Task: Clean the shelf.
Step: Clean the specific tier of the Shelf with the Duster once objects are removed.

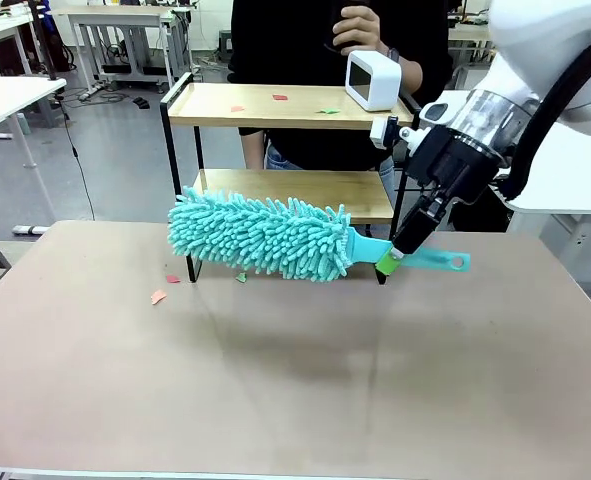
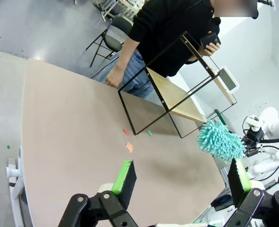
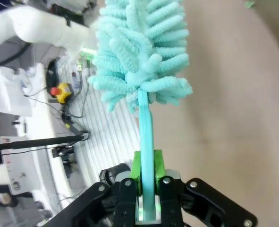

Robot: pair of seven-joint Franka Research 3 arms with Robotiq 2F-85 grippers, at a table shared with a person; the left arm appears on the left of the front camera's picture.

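A tan table (image 1: pixel 295 400) carries the shelf (image 1: pixel 205 100), which stands toward its far edge, about the middle. On the tabletop near the shelf's left legs lie three paper bits. An orange scrap (image 1: pixel 158 296) is nearest, a red scrap (image 1: pixel 172 279) lies just beyond it, and a green scrap (image 1: pixel 241 277) is to their right. The shelf's top board holds a pink chip (image 1: pixel 237 108), a red chip (image 1: pixel 280 97) and a green chip (image 1: pixel 328 111), with a white box (image 1: pixel 372 80) standing at its right end.
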